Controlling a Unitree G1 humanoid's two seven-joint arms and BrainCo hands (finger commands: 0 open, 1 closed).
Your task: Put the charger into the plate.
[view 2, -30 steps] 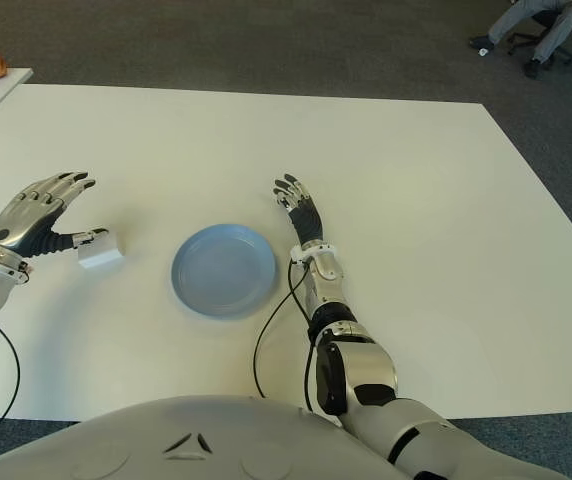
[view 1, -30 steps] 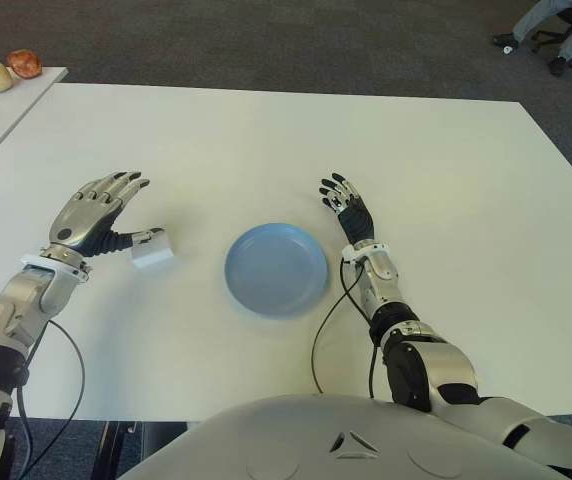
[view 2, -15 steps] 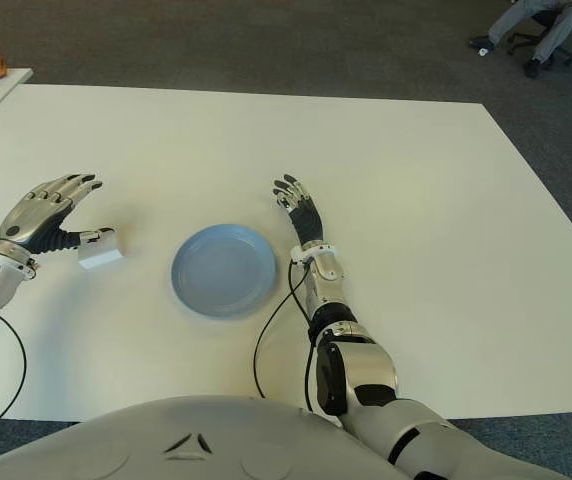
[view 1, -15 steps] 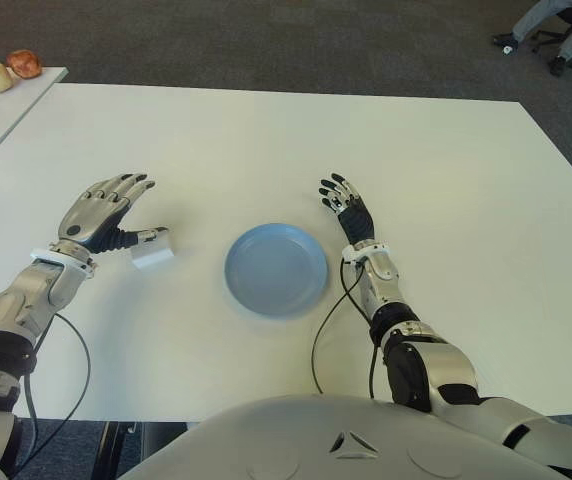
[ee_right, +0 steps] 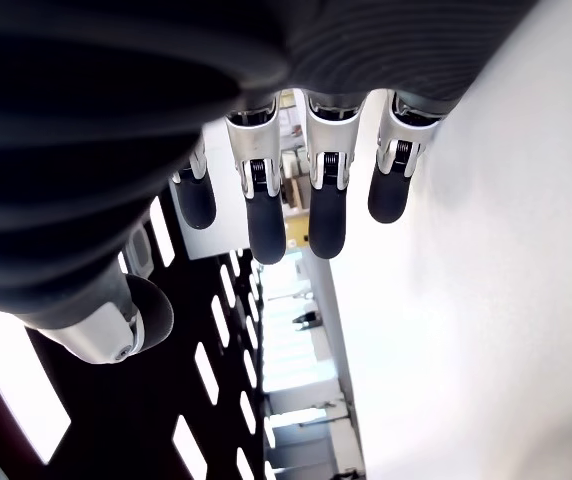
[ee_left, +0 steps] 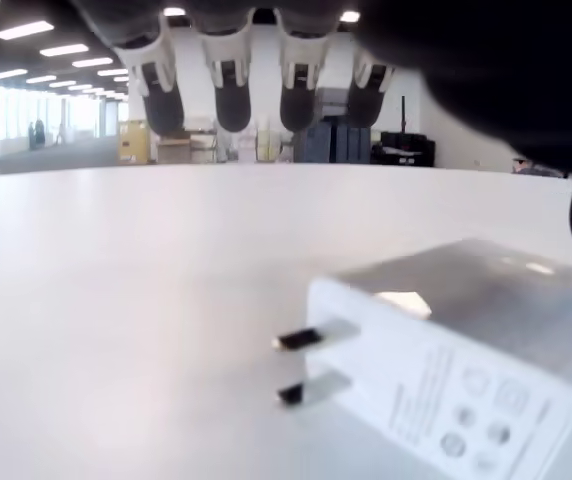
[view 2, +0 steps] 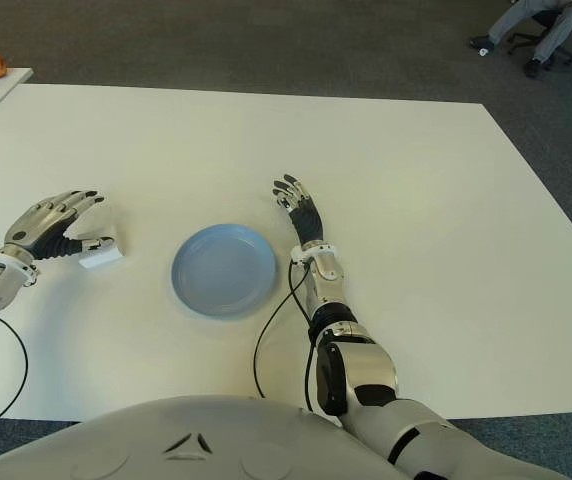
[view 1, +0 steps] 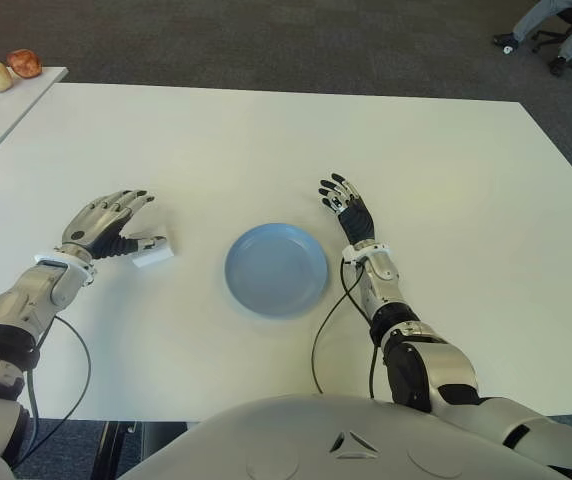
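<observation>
Left hand (view 1: pixel 101 225), fingers spread, over small white plastic charger (view 1: pixel 152 252); round blue plate (view 1: pixel 276 269) beside; right hand (view 1: pixel 346 208) spread.

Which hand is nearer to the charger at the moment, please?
Left. The left hand is open right over the charger; the right hand is open beside the plate, on its right side.

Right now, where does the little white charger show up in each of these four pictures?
Left eye view: charger by the left hand, left of the blue plate.
Right eye view: charger, same spot, left of the plate.
Left wrist view: close up, prongs showing.
Right wrist view: not in it.
Shared landmark: the plate.
</observation>
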